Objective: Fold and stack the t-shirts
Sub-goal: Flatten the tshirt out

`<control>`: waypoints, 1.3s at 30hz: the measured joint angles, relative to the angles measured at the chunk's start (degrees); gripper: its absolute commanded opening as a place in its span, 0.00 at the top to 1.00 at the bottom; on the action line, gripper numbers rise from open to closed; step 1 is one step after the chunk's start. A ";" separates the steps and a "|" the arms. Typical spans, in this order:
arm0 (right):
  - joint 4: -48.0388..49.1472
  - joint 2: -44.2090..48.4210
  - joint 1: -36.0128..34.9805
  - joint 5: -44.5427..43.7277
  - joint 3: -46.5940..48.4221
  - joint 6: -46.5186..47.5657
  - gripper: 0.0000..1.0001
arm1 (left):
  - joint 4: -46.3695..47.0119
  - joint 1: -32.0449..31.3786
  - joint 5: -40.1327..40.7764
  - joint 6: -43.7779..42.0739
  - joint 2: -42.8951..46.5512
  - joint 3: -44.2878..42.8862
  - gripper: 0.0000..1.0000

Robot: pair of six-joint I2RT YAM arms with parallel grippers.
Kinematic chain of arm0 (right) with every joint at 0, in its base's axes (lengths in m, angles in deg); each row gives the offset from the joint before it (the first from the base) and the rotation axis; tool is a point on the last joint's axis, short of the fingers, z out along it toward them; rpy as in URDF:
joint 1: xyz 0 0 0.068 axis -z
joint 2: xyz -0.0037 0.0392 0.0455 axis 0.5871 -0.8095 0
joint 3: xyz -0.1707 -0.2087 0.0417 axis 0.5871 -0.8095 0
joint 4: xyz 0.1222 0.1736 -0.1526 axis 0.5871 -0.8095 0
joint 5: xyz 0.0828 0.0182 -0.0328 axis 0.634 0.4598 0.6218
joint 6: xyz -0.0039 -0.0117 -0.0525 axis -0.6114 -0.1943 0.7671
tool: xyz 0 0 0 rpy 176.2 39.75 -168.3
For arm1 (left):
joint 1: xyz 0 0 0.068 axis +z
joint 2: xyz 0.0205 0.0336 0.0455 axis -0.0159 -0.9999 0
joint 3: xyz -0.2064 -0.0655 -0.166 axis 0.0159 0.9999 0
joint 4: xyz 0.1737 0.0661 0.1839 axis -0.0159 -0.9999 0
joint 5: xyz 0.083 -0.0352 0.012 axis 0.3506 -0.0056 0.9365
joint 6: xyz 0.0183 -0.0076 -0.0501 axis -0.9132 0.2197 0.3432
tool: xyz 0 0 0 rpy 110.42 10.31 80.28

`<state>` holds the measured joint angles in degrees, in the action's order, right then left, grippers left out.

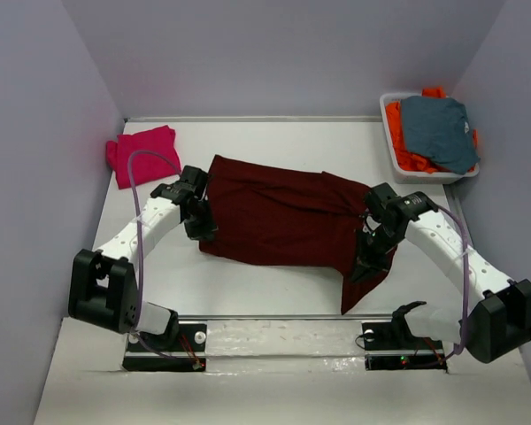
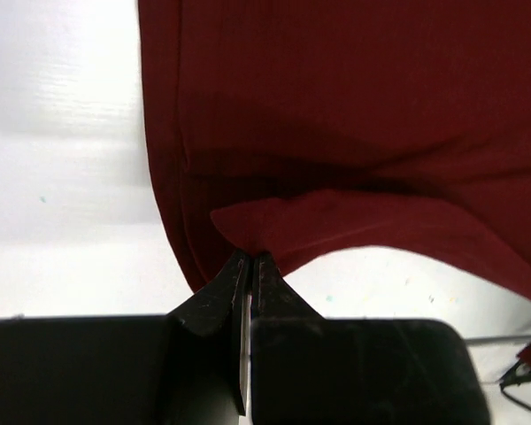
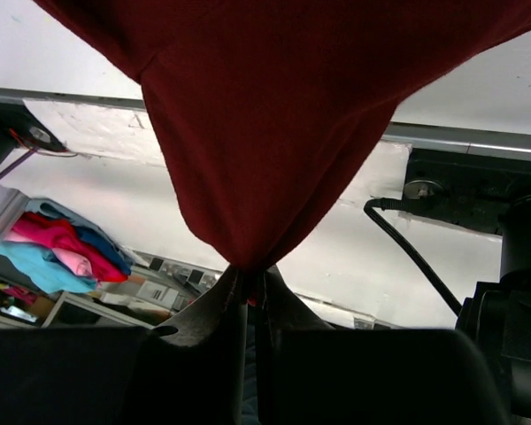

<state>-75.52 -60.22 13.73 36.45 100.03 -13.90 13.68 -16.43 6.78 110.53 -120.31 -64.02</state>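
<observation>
Bent inward from the near corners, with forearms angled toward the centre. Pinched the left edge of the dark maroon t-shirt point(image 1: 283, 221) in the tightly closed left claw point(image 1: 203, 234); clamped its right end in the right claw point(image 1: 370, 262), raised off the tabletop point(image 1: 265, 297). Stretched across the middle between both.

White table point(image 1: 274, 142); maroon t-shirt point(image 1: 283, 221) spread mid-table; pink t-shirt point(image 1: 142, 152) far left; bin point(image 1: 425, 176) far right
</observation>
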 measured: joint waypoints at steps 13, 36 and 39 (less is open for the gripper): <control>3.15 -4.68 0.00 2.82 -5.40 2.14 0.92 | -6.86 -1.46 0.07 0.79 10.01 7.52 0.94; 7.08 -9.46 -1.11 3.45 -3.23 4.15 0.30 | -7.80 -1.68 1.53 1.18 16.90 11.17 0.36; 6.93 -9.60 -1.11 -1.92 0.85 2.36 0.31 | -6.97 -1.68 1.88 0.79 14.78 6.43 0.38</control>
<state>-68.59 -69.81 12.62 34.53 100.88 -11.54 6.71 -18.12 8.66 111.31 -105.53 -57.60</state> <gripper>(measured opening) 0.697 0.637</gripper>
